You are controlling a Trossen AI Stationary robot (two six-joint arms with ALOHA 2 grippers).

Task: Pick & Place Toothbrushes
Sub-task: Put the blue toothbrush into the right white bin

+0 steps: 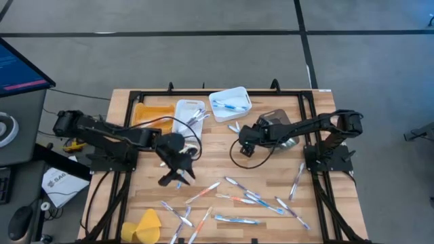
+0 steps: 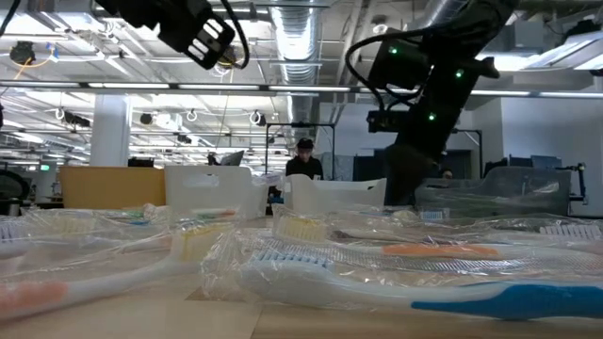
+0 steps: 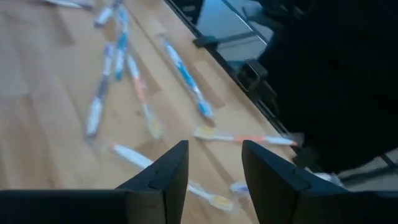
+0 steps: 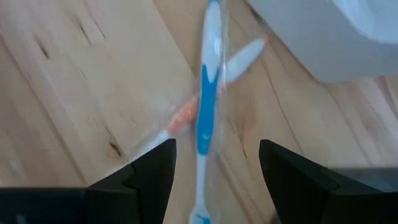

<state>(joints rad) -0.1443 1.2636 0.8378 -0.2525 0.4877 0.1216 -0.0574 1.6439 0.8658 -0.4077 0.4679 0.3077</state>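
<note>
1. The left gripper (image 1: 178,175) is hovering over the middle of the bench (image 1: 319,210); its fingers (image 3: 163,180) are standing apart with nothing between them, per the left wrist view.
2. Loose toothbrushes (image 1: 239,200) are lying ahead of and below the left fingers, well apart from them, scattered over the near half of the bench.
3. The right gripper (image 1: 243,141) is hanging near the white bin (image 1: 230,104); its fingers (image 4: 149,174) are spread wide and are gripping nothing.
4. A blue-and-white toothbrush (image 4: 207,106) crossed over an orange-and-white toothbrush (image 4: 205,93) is lying on the wood straight ahead, between the right fingers' tips but below them, not touching.
5. Progress: a few toothbrushes are already sitting in the white bin and in the middle bin (image 1: 188,115); the orange bin (image 1: 153,112) is looking bare as far as can be told.
6. Left to do: most of the pile is still on the bench, including a pair by the right edge (image 1: 297,179), so the task is looking early-to-mid.
7. Likely current step: the right arm is lining up on the crossed pair; the overlap is risking a double pick.
</note>
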